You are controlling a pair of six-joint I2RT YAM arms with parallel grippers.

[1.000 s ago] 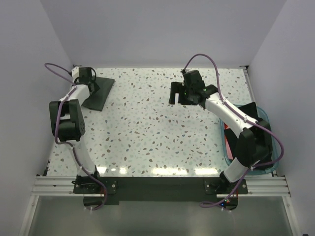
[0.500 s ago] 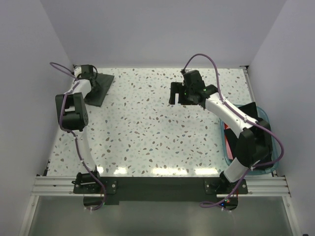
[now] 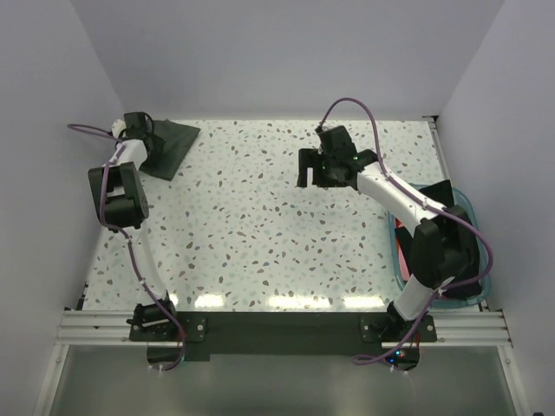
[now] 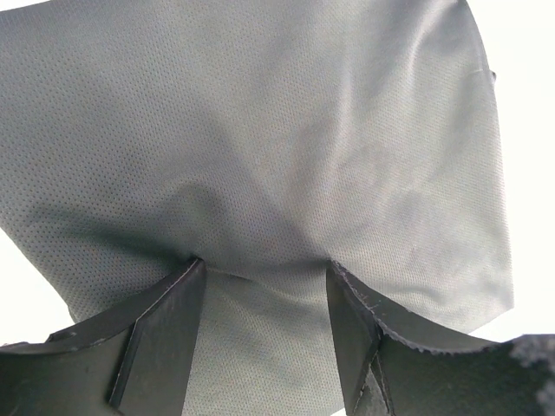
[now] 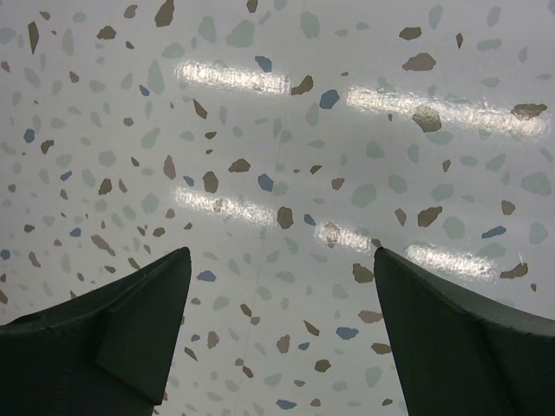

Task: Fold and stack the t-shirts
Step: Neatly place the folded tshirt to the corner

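A folded dark grey-green t-shirt (image 3: pixel 172 146) lies at the table's far left corner. It fills the left wrist view as grey-green t-shirt cloth (image 4: pixel 260 130). My left gripper (image 3: pixel 143 132) (image 4: pixel 264 264) presses its tips into the cloth, jaws apart, with flat cloth running between the fingers and no pinch showing. My right gripper (image 3: pixel 305 167) (image 5: pixel 282 251) hangs open over bare speckled tabletop at mid-back, nothing between its fingers. A red-orange t-shirt (image 3: pixel 401 247) shows in the tub at the right, partly hidden by the right arm.
A translucent teal tub (image 3: pixel 469 206) stands at the right edge beside the right arm's base. White walls close in the table on the left, back and right. The speckled tabletop (image 3: pixel 260 234) lies between the arms.
The left arm has swung further back and left, and the grey-green t-shirt has slid with it toward the far left corner. The right arm has barely moved.
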